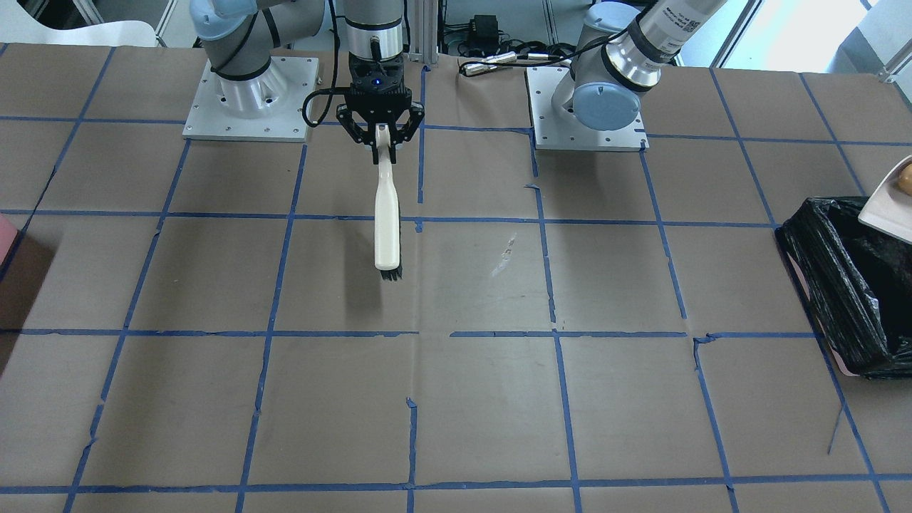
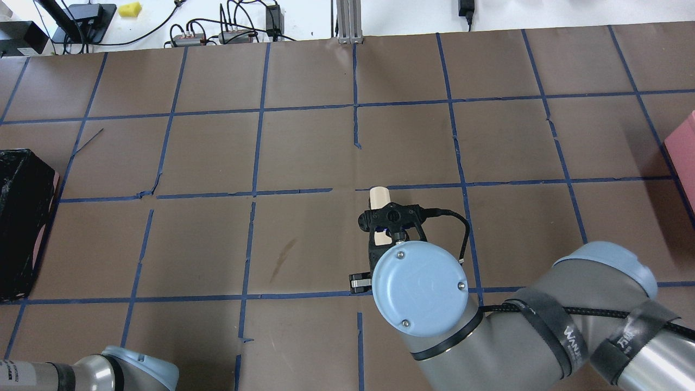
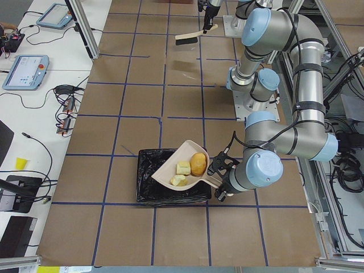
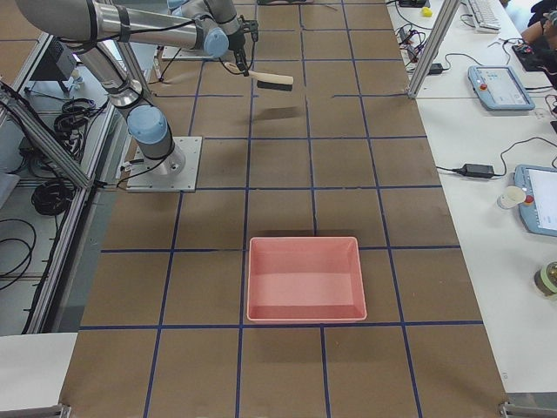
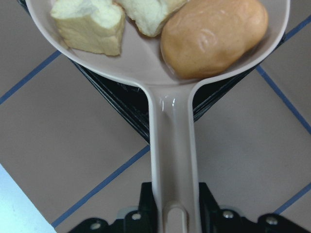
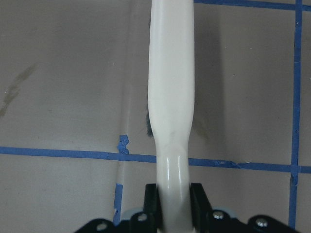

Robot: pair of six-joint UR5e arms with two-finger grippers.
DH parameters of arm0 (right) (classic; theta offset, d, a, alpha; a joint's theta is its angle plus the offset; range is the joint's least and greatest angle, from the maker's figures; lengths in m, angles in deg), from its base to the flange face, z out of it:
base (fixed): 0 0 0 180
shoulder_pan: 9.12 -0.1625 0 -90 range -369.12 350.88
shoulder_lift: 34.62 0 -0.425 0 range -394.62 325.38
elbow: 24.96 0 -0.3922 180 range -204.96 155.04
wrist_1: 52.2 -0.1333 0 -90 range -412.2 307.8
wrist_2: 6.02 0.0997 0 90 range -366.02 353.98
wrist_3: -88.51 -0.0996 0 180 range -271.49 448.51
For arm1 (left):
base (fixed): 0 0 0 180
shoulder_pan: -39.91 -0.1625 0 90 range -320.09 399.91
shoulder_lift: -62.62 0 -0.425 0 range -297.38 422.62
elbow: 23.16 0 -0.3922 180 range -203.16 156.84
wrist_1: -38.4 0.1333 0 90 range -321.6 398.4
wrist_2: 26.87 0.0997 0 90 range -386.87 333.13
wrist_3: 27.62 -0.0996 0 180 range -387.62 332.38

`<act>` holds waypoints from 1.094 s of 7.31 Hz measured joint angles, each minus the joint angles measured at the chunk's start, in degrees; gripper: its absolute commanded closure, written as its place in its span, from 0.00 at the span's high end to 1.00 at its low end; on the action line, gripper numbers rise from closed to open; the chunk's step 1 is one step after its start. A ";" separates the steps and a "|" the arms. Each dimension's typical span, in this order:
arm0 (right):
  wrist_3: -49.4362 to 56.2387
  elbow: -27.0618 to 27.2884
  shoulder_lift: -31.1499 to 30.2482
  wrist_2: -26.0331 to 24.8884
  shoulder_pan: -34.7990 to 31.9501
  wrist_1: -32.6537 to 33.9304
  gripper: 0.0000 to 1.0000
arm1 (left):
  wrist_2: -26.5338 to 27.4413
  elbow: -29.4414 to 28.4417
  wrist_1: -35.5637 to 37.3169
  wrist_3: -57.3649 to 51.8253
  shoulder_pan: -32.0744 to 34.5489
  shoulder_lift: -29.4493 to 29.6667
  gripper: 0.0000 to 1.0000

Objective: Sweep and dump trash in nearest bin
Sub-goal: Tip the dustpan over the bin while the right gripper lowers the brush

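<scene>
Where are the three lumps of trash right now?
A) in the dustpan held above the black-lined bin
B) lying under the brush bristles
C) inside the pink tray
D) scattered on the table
A: the trash sits in the dustpan, which the left claw holds by its handle above the bin; the right claw grips only the brush.

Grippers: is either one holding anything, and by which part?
The left gripper holds the dustpan by its handle's end; the right gripper holds the brush by its handle's end.

glossy plastic dustpan [image 5: 172, 145], crinkled shiny bin [image 3: 149, 179] liner
</scene>
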 measured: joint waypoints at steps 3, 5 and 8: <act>0.17 0.51 3.85 -0.10 -1.11 5.53 0.18 | 10.09 -0.32 3.97 0.94 4.01 -0.21 0.07; 0.30 0.87 5.79 0.42 -1.42 7.04 0.18 | 12.49 -0.36 6.17 1.00 5.29 0.36 0.07; -0.07 1.27 9.34 0.17 -3.55 9.45 0.18 | 13.07 -0.44 9.79 0.37 5.71 0.66 0.08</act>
